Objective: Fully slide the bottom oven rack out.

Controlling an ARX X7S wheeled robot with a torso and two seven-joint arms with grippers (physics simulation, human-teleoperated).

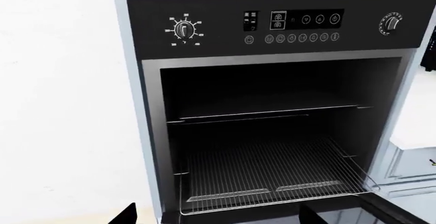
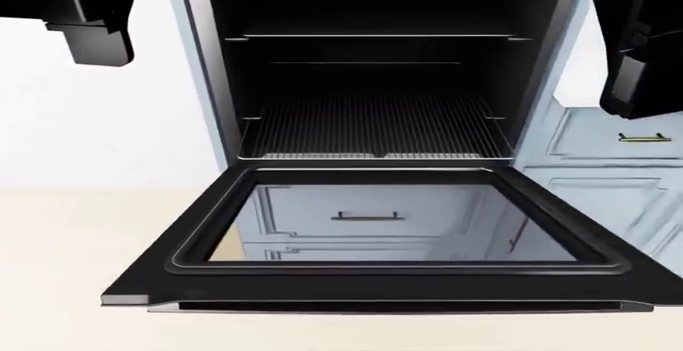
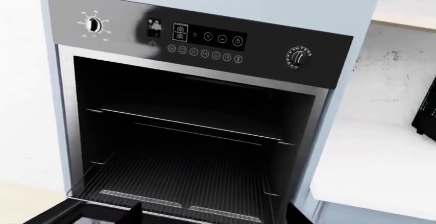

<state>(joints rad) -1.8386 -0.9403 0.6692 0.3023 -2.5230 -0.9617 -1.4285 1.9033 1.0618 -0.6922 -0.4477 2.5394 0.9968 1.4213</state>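
Note:
The bottom oven rack [image 2: 373,127] is a wide silver wire grid low in the open oven. Its front rail lies about level with the oven's mouth, just above the door hinge. It also shows as the lower rack [image 1: 272,178] in the left wrist view and as the lower rack [image 3: 184,183] in the right wrist view. My left gripper [image 1: 218,219] is open and hangs in the air in front of the oven, apart from the rack. My right gripper [image 3: 216,218] is open too, nothing between its fingers. Both arms show high at the head view's sides.
A second wire rack [image 2: 373,36] sits higher in the oven. The oven door [image 2: 373,287] lies folded down flat toward me. Above the cavity is the control panel [image 1: 293,27] with knobs. Pale cabinet drawers [image 2: 629,139] and a white counter [image 3: 381,168] flank the right.

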